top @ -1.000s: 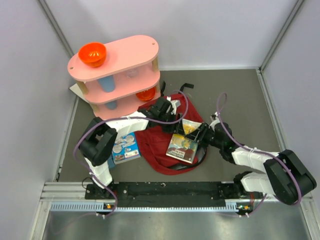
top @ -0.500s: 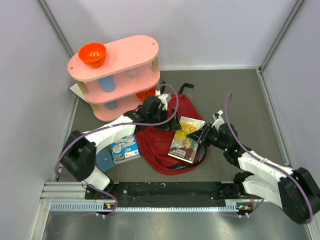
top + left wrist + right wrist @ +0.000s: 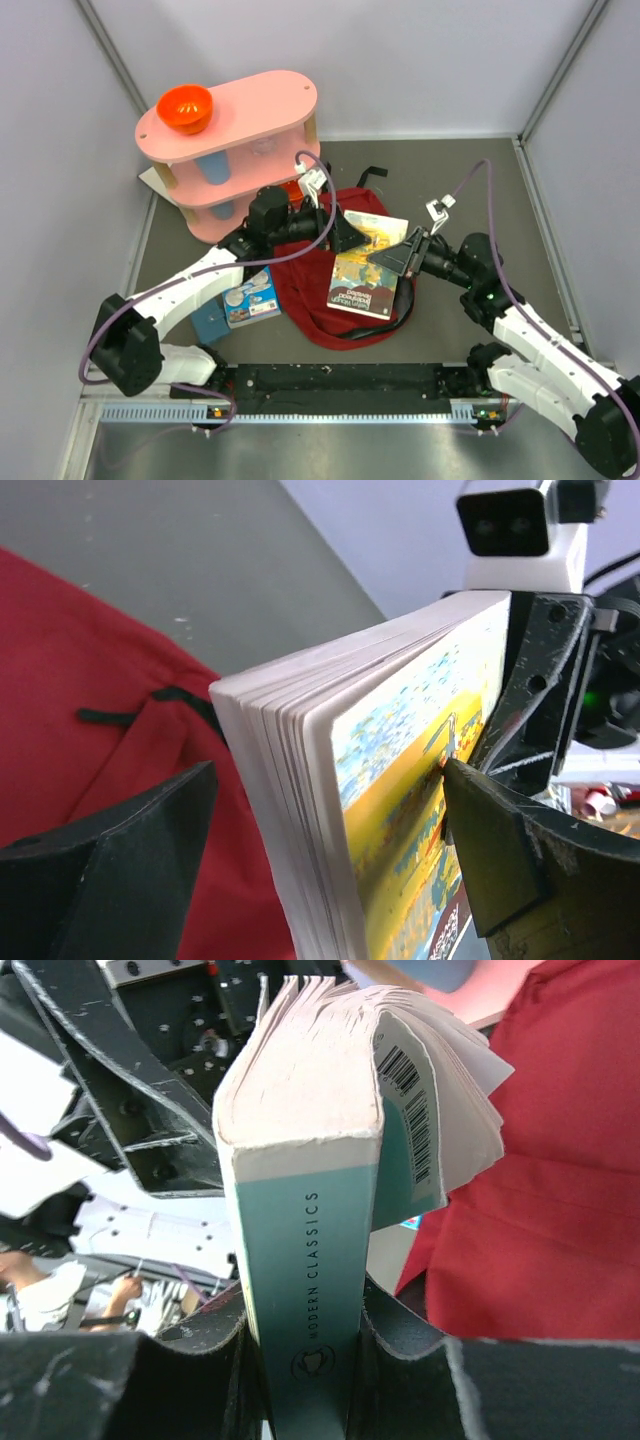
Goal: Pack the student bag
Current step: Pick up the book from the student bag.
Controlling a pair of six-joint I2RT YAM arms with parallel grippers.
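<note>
The student bag [image 3: 303, 288], dark red, lies on the table between my arms. It also shows in the left wrist view [image 3: 70, 650] and the right wrist view [image 3: 560, 1160]. My right gripper [image 3: 402, 258] is shut on the teal spine of a paperback book [image 3: 362, 270] with a yellow cover and holds it tilted above the bag. The spine sits between its jaws [image 3: 305, 1305]. My left gripper [image 3: 348, 236] is open with its jaws either side of the book's page edge [image 3: 290, 780]. One finger [image 3: 490, 840] touches the cover; the other stands apart.
A pink three-tier shelf [image 3: 235, 150] with an orange bowl [image 3: 185, 108] on top stands at the back left. A blue-and-white book [image 3: 250, 297] and a blue item [image 3: 208, 320] lie left of the bag. Black straps [image 3: 372, 174] trail behind the bag.
My right gripper has lifted the book off the bag and tilted it up. My left arm has risen and brought its open jaws round the book's free edge.
</note>
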